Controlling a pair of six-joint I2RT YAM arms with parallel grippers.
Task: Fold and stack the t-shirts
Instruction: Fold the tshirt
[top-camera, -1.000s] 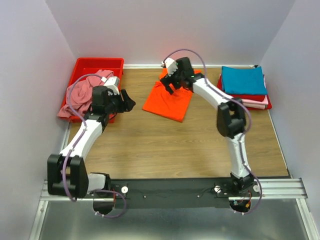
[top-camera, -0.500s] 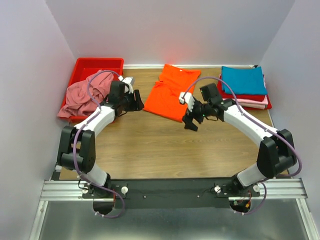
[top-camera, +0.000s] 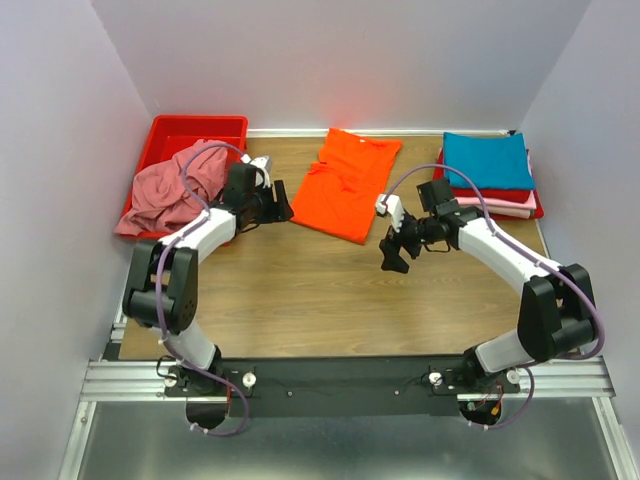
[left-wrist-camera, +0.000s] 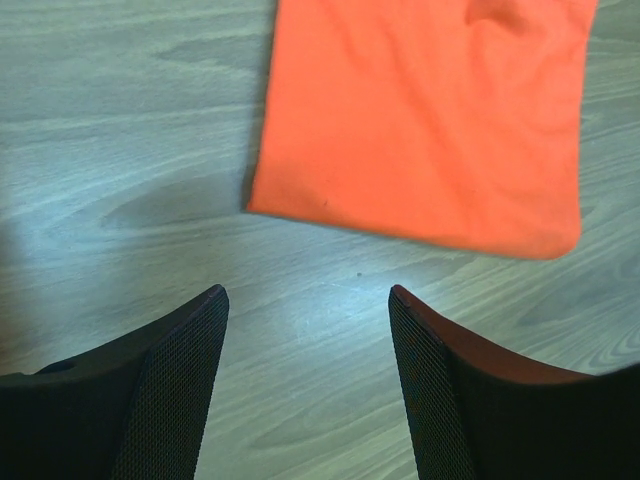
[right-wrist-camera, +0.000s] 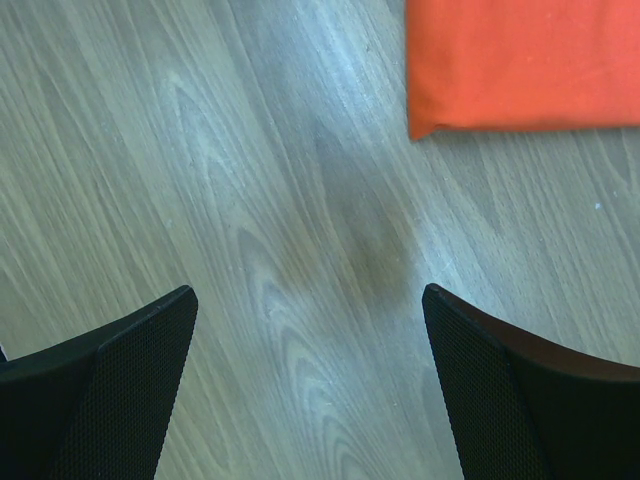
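Top external view: the bright orange short-sleeved cloth t-shirt lies flat and partly folded at 12 o'clock on the brown wood-grain table, well apart from the other garments. The left gripper, black with two fingers, is just off the shirt's left edge, so the cloth lies at about 3 o'clock from it. The right gripper is over bare wood near the shirt's near right corner, with the shirt at about 11 o'clock from it.

At 10 o'clock a dusty pink crumpled t-shirt spills over the rim of the red rectangular plastic bin. At 2 o'clock sits a folded stack with a teal blue t-shirt on top and red and pale pink layers showing under it.

In the left wrist view, the left gripper has its jaws spread and nothing between them. The orange t-shirt lies ahead from 12 to 1 o'clock, its near hem clear of the fingertips.

In the right wrist view, the right gripper is spread wide over bare wood and grasps nothing. A folded corner of the orange t-shirt lies at 1 o'clock, apart from both fingers.
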